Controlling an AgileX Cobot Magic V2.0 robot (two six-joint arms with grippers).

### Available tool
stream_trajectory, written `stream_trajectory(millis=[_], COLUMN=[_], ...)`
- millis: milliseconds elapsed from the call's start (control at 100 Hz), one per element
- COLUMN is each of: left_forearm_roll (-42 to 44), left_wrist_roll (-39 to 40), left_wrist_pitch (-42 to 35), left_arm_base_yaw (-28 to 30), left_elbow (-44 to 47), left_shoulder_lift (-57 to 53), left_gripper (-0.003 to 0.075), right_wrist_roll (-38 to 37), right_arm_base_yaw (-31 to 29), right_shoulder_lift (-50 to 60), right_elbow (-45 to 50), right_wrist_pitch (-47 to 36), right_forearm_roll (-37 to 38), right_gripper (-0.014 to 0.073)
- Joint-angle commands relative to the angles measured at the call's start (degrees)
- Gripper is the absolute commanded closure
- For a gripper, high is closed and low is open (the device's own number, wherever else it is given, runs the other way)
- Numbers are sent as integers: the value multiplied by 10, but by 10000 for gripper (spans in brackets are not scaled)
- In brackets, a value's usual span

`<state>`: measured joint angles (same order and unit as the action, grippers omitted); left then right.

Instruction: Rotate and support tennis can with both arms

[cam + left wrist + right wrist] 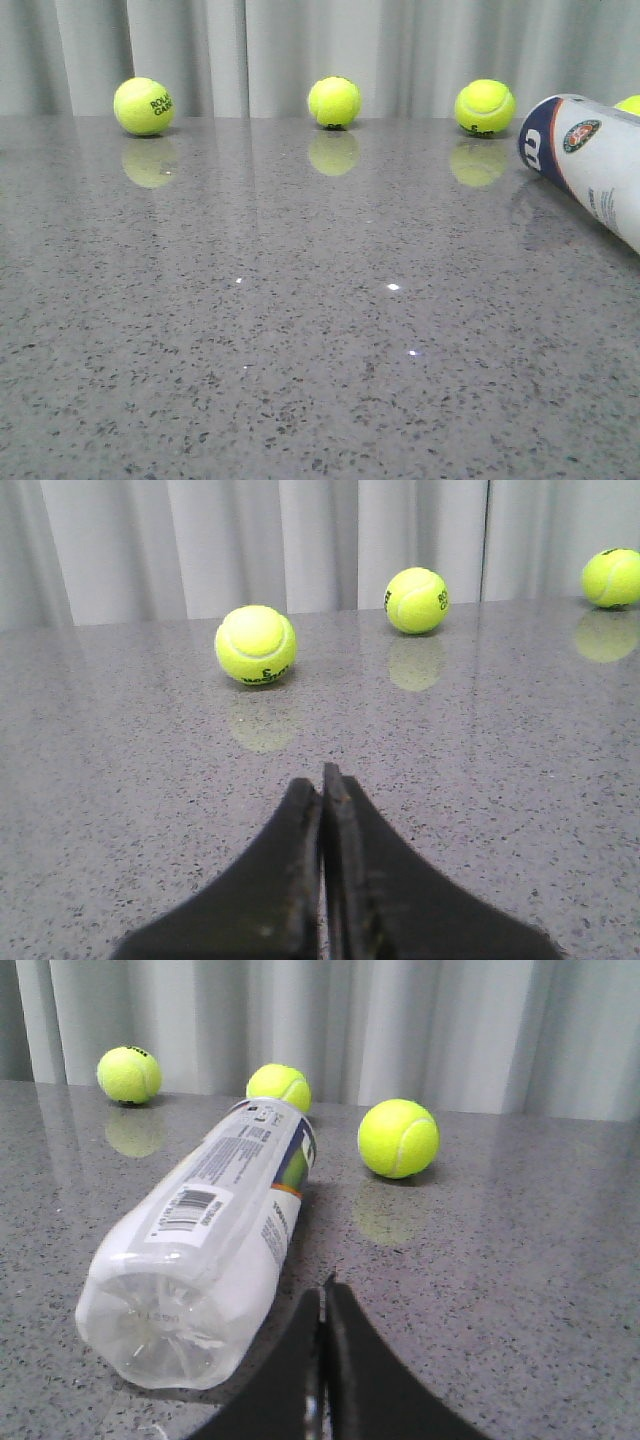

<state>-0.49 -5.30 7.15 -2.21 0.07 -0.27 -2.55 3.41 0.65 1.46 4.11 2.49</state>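
The tennis can (590, 165) lies on its side at the right edge of the front view, navy "W" band and round badge toward the middle. In the right wrist view the tennis can (205, 1240) lies with its clear base nearest the camera, barcode up. My right gripper (322, 1295) is shut and empty, just beside the can's base, not touching it. My left gripper (322, 785) is shut and empty over bare table, far from the can. Neither gripper shows in the front view.
Three tennis balls (144, 106) (334, 102) (485, 107) sit in a row at the table's back by a grey curtain, and a fourth (630, 104) peeks behind the can. Balls (398, 1138) (278, 1088) lie just beyond the can's far end.
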Motion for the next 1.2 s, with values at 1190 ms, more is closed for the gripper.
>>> stream_trajectory(millis=[1190], left_forearm_roll=[-1], left_wrist_roll=[0], left_wrist_pitch=[-49], left_arm_base_yaw=[0], left_elbow=[26], left_shoulder_lift=[-20], left_gripper=[738], right_wrist_roll=[1], right_arm_base_yaw=[-3], right_shoulder_lift=[-183], right_elbow=[-334], right_wrist_pitch=[320], right_forearm_roll=[5], right_gripper=[661])
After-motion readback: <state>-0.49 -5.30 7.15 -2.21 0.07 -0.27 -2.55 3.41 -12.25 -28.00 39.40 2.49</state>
